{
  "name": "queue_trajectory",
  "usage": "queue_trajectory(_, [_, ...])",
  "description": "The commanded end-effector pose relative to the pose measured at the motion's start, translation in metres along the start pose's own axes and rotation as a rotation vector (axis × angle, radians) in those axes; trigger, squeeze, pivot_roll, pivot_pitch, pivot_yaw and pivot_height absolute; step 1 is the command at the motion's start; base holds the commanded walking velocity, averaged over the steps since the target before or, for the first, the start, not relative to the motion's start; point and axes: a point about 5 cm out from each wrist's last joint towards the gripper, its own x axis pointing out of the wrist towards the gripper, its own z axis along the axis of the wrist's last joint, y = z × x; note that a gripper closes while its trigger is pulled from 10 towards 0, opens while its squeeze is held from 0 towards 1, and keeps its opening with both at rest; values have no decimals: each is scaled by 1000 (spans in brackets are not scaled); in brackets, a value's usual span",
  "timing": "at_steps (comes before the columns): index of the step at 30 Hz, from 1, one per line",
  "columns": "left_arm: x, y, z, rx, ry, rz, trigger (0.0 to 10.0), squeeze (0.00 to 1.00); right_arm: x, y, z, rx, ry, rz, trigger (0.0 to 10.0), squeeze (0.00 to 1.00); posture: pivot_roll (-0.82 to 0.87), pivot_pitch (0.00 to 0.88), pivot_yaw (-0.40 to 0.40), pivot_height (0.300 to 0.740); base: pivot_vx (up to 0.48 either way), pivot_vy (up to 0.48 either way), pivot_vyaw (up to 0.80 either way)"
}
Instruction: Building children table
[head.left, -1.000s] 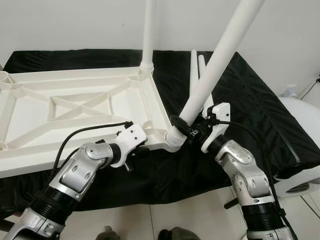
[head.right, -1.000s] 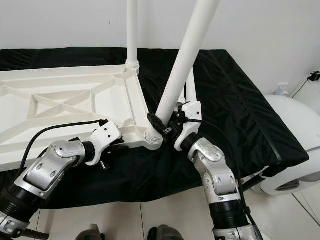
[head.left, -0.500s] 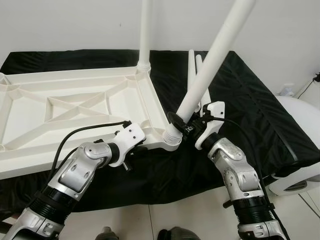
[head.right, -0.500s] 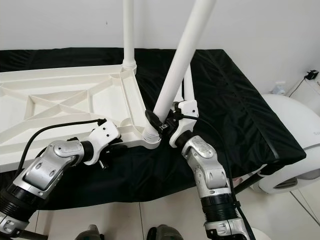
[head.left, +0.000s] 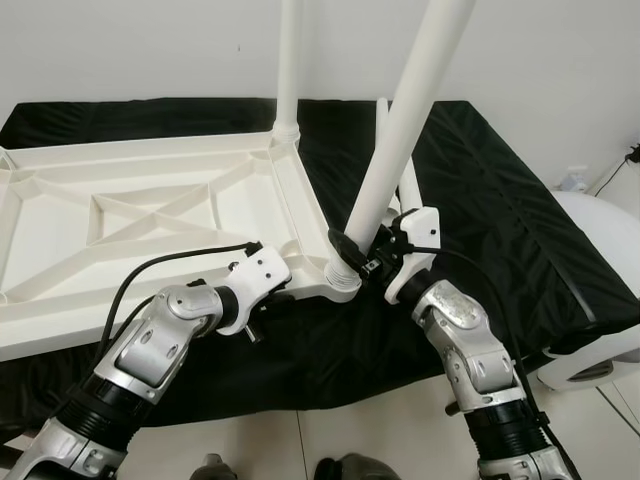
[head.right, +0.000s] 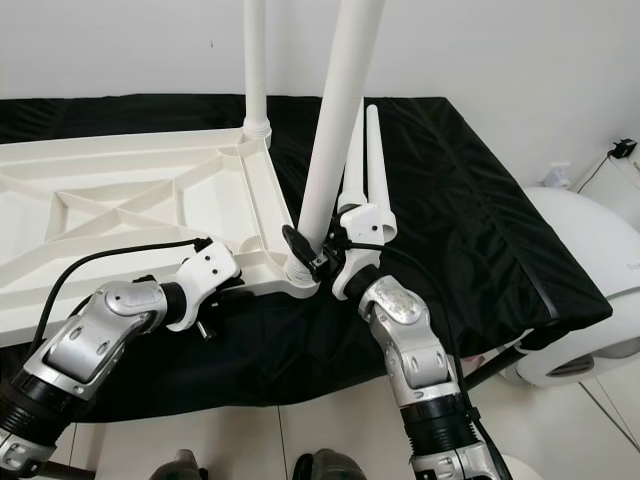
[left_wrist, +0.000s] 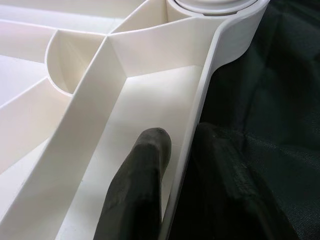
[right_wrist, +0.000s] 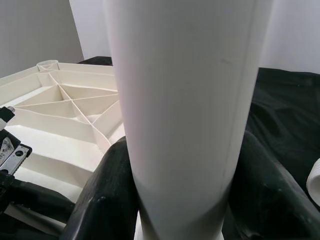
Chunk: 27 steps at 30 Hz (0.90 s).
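Note:
The white table top (head.left: 150, 215) lies upside down on a black cloth. One leg (head.left: 289, 60) stands upright in its far right corner. My right gripper (head.left: 365, 258) is shut on a second white leg (head.left: 400, 120) just above its foot. That foot sits at the near right corner socket (head.left: 343, 278), and the leg leans slightly to the right. In the right wrist view the black fingers (right_wrist: 107, 195) flank the leg (right_wrist: 185, 100). My left gripper (left_wrist: 182, 137) pinches the table rim (left_wrist: 200, 100) close to that corner. Two spare legs (head.right: 372, 160) lie on the cloth behind.
The black cloth-covered surface (head.left: 500, 200) ends at a front edge just below my arms. A white rounded object (head.left: 610, 240) stands at the right, beside the surface. A white wall is close behind, and pale floor tiles (head.left: 380, 440) lie below.
My right gripper has swung the held leg from a strong rightward lean to a smaller one over the corner socket. The left gripper has stayed on the rim.

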Motion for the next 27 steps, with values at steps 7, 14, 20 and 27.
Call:
queue_trajectory(7, [-5,4,7,29,-22,38,10000,0,-4,15,-20,42,91,69,10000,0,36,38,-75,740,0,0,0])
queue_trajectory(14, [-5,4,7,28,-21,38,10000,0,-4,10,-22,48,96,41,10000,0,34,40,-73,740,0,0,0])
queue_trajectory(20, [-6,4,8,31,-21,38,10000,0,-1,2,-23,68,94,-47,10000,0,36,43,-74,740,0,0,0])
queue_trajectory(27, [-8,4,12,36,-29,40,10000,0,2,7,-25,68,80,-99,10000,0,42,50,-76,740,0,0,0])
